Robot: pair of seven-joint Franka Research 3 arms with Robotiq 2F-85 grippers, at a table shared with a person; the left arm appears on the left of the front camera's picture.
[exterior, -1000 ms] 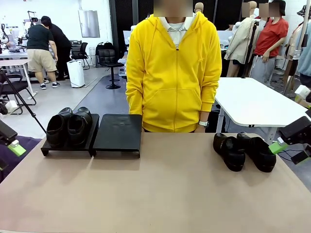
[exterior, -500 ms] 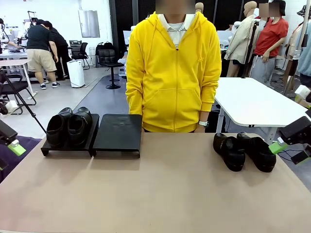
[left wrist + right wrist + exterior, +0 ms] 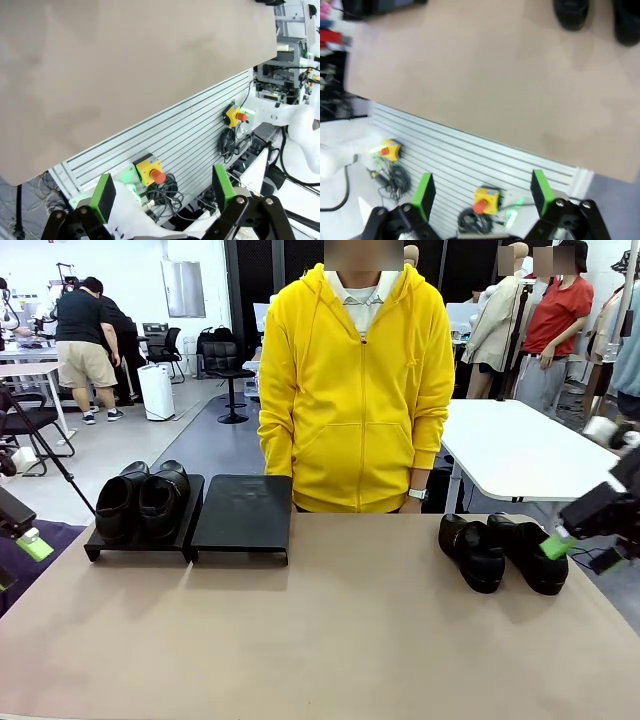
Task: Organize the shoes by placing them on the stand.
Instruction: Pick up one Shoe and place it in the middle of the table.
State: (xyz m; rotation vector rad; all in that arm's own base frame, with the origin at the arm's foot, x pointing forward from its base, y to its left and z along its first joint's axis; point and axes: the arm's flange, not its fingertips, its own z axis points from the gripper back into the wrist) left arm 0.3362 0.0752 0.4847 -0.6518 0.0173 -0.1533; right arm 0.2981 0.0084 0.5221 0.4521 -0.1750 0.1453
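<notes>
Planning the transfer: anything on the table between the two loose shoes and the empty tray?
Nothing visible. The loose shoes sit at the table's right and the empty tray left of centre, with bare table between them. The person stands behind the far edge.

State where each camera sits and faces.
Front: between the arms, facing across the table at the person; left claw, right claw at its edges.
Left wrist: on the left arm, looking down past its green pads at the table edge and ribbed panel.
Right wrist: on the right arm, same look past its pads, plus loose shoes' toes.
Shared: both wrists, the panel; front and right wrist, the loose shoes.
</notes>
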